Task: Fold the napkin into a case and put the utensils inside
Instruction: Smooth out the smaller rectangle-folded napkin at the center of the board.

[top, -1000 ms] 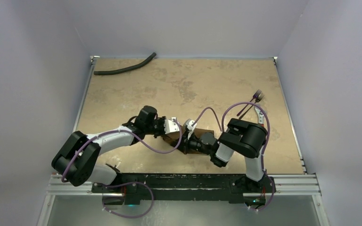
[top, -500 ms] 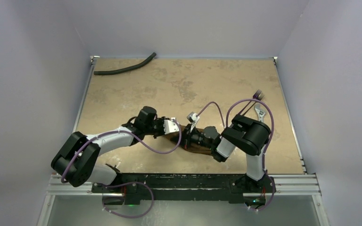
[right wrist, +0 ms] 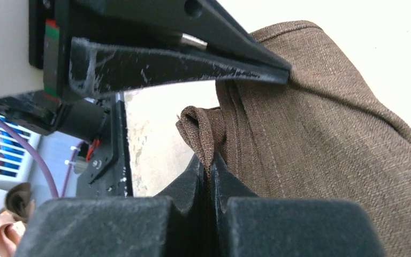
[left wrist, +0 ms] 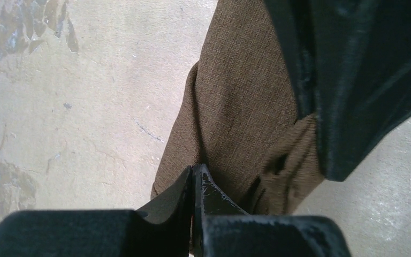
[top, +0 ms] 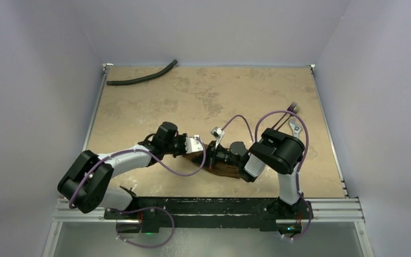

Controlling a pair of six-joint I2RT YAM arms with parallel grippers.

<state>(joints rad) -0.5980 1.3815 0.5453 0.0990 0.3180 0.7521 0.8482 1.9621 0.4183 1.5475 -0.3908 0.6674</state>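
The mottled tan desk (top: 203, 91) carries a brown napkin (top: 227, 170), bunched near its front edge. A black curved hose (top: 142, 78) lies at the far left corner. The dark utensils (top: 292, 109) lie near the right edge.

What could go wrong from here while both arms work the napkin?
1. The right gripper pinches only a thin fold of the napkin; a pull might slip it free.
2. The left gripper is shut at the napkin's edge, possibly gripping nothing.
3. The utensils lie close behind the right arm, which could knock them.
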